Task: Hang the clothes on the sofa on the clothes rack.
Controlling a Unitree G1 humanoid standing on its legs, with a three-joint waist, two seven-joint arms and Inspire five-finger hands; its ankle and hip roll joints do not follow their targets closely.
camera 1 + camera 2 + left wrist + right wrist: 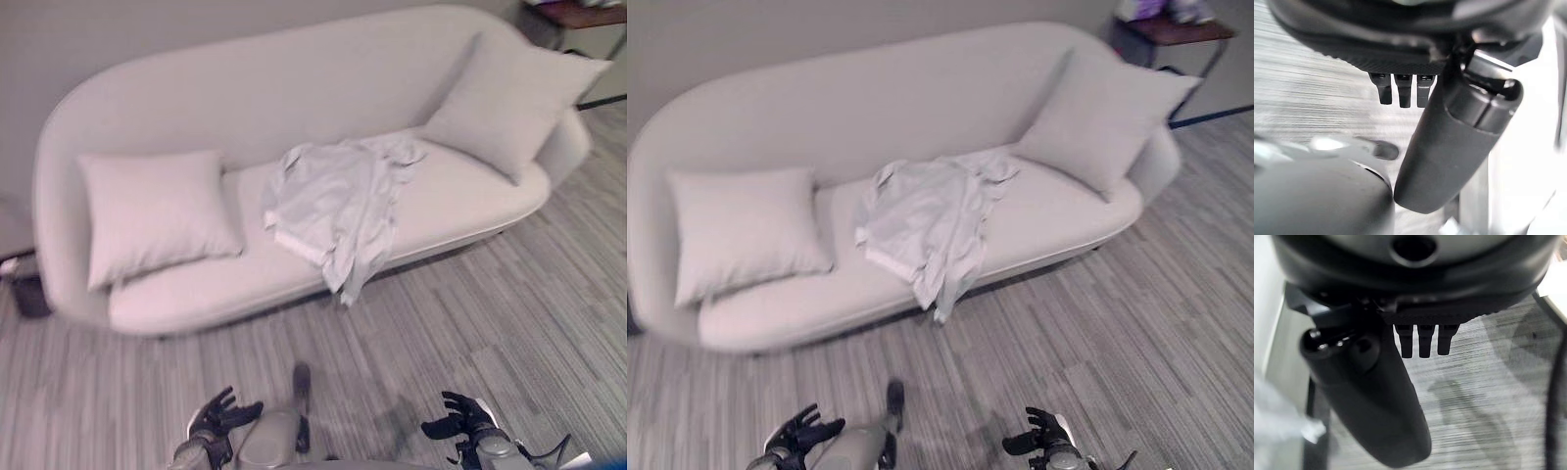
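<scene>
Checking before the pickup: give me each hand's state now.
Left hand: open, holding nothing.
Right hand: open, holding nothing.

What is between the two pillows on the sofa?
A crumpled white shirt lies on the seat between the left pillow and the right pillow, one end hanging over the sofa's front edge, seen from both eye views.

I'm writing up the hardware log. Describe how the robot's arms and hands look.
Both arms are silver-grey with rounded wrist housings. The left hand and right hand are dark, nearly black, each with slim segmented fingers in a row and a thick, smooth, cylindrical thumb. No white thumb cover shows.
</scene>
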